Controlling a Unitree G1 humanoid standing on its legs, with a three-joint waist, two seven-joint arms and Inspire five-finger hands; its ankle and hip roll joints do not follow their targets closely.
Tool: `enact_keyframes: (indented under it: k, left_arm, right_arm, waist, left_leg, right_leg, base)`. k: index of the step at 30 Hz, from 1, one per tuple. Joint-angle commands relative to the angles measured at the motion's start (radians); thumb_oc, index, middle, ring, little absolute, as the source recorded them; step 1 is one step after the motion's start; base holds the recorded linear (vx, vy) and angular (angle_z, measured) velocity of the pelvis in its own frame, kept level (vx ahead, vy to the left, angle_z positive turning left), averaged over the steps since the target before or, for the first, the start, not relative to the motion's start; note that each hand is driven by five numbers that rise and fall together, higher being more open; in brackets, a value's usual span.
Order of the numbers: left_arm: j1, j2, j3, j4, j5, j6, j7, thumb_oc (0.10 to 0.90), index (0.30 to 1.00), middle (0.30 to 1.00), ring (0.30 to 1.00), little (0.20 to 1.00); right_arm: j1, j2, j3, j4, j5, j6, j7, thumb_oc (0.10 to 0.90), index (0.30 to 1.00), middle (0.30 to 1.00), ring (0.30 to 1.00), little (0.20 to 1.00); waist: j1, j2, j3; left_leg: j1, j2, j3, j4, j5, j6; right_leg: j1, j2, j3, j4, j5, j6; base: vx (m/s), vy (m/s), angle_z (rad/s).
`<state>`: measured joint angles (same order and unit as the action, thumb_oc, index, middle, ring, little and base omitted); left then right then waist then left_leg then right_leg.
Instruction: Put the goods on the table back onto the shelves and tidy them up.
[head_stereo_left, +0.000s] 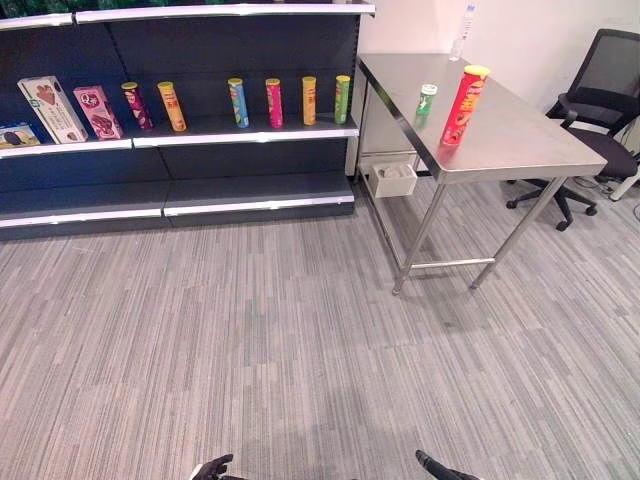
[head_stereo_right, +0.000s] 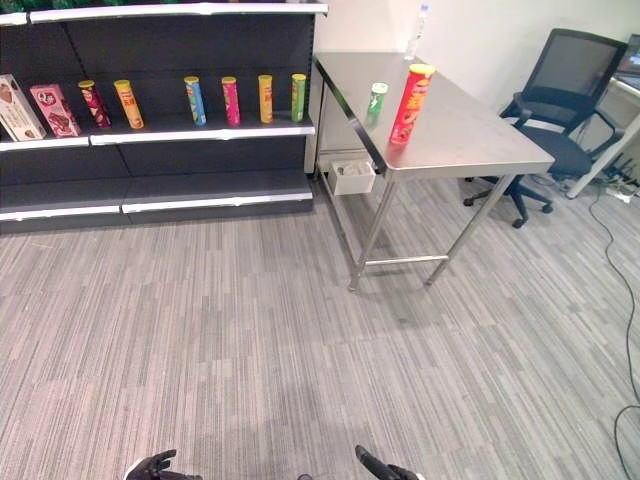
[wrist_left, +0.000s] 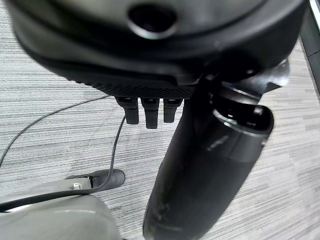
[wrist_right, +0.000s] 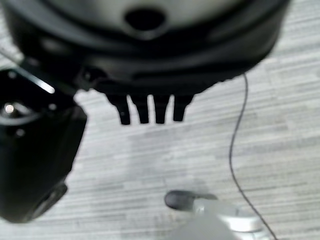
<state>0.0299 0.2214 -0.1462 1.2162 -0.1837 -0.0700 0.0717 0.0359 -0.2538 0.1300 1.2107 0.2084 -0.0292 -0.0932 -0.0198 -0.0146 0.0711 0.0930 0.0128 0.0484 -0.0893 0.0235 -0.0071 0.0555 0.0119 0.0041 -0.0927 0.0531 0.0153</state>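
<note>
A tall red crisp can (head_stereo_left: 463, 105) with a yellow lid stands on the steel table (head_stereo_left: 520, 140) at the right. A small green can (head_stereo_left: 426, 100) with a white lid stands just left of it, near the table's left edge. A clear bottle (head_stereo_left: 460, 35) stands at the table's far end. My left hand (head_stereo_left: 212, 468) and right hand (head_stereo_left: 437, 466) hang low at the bottom edge, far from the table. In the wrist views the fingers (wrist_left: 146, 111) of the left hand and the fingers (wrist_right: 149, 109) of the right hand point straight down at the carpet, holding nothing.
The dark shelves (head_stereo_left: 180, 135) at the back left hold several upright crisp cans (head_stereo_left: 273, 101) and boxes (head_stereo_left: 55, 108); the lower shelf (head_stereo_left: 170, 195) is bare. A white box (head_stereo_left: 393, 179) lies under the table. A black office chair (head_stereo_left: 600, 110) stands at the right.
</note>
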Motion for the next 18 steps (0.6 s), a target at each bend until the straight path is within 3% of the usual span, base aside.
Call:
enact_keyframes:
  k: [1,18]
  left_arm:
    - [-0.067,0.013,-0.007,0.039,0.026,-0.036,-0.002,0.8,0.9,0.9,0.9,0.9]
    - [-0.068,0.014,-0.005,0.038,0.017,-0.027,-0.006,0.8,0.9,0.9,0.9,0.9]
  right_arm:
    - [-0.05,-0.021,0.002,0.013,0.023,-0.025,-0.013,0.8,0.9,0.9,0.9,0.9]
    - [-0.058,-0.034,0.004,-0.007,0.043,-0.023,-0.008,0.8,0.9,0.9,0.9,0.9]
  waist:
    - [-0.007,-0.021,0.001]
    - [-0.003,-0.029,0.022]
  left_leg:
    - [-0.013,-0.017,0.002,0.002,-0.067,-0.039]
    - [-0.009,0.004,0.0,0.004,-0.066,-0.045]
  right_leg:
    - [0.0,-0.09,-0.02,0.039,-0.037,0.157]
    - [-0.011,-0.067,-0.014,0.049,-0.057,0.144]
  base:
    - [0.0,0.0,0.0]
    - [0.02,-0.051,0.0]
